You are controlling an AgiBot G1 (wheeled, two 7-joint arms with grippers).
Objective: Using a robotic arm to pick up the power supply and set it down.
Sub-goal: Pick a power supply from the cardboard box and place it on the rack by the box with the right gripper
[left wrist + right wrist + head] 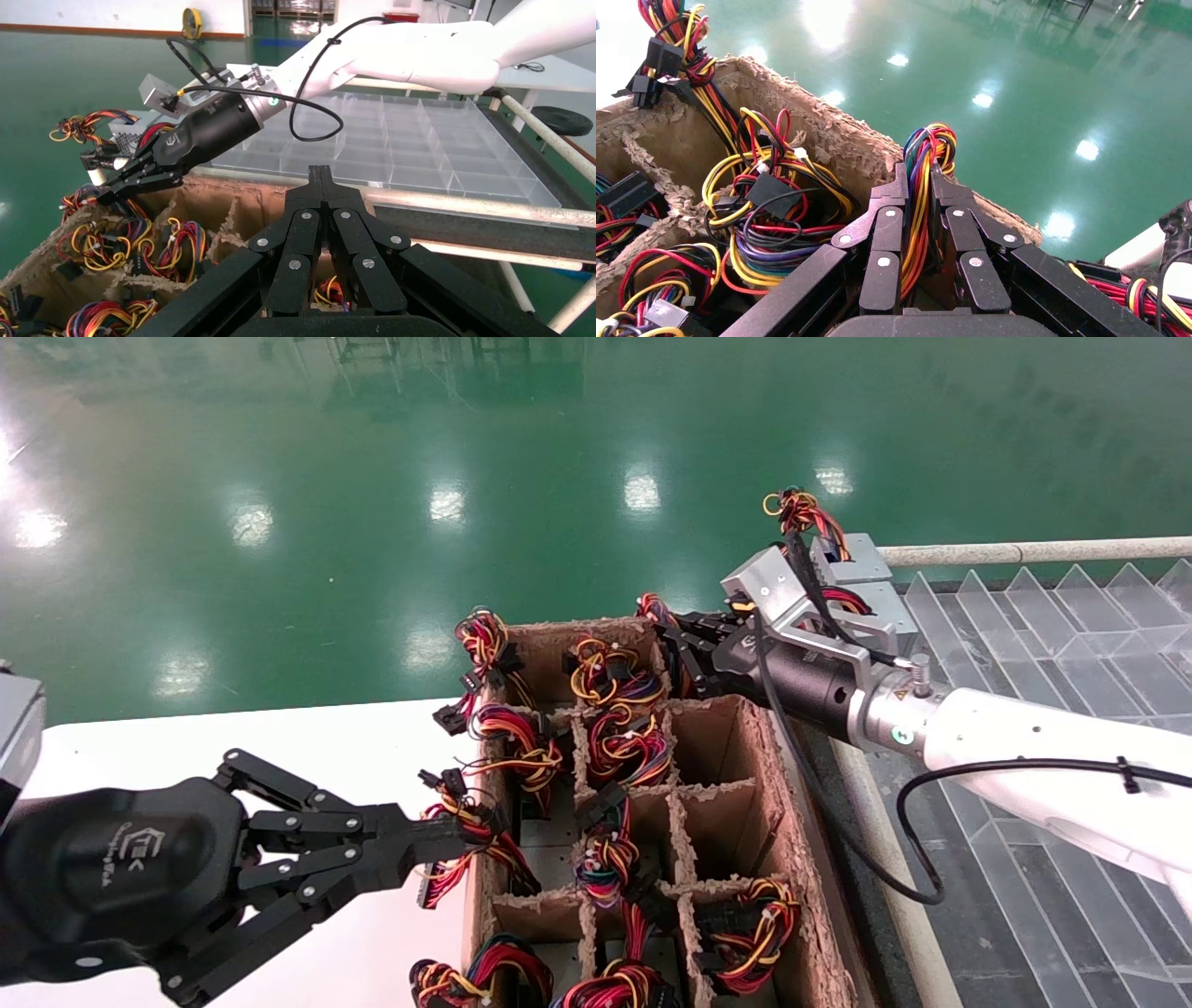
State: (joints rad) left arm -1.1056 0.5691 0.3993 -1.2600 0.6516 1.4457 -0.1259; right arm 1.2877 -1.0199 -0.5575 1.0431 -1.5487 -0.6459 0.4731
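Observation:
My right gripper (667, 637) (111, 194) (918, 177) reaches over the far right corner of the cardboard box (780, 775). It is shut on the power supply's arched band of red, orange and blue-purple wires (921, 210) (652, 607). The band runs up between the fingers and curls over the box's torn rim. The power supply's grey body is hidden inside the compartment. My left gripper (466, 837) (322, 173) is shut and holds nothing. It hangs parked at the box's left side, over the white table (279, 738).
The cardboard box is split into compartments, and several of them hold wire bunches (615, 686) (765, 210). A grey box with curly yellow-red wires (852, 561) (126, 137) rests beside the clear plastic divided tray (1052, 635) to the right. Green floor lies beyond.

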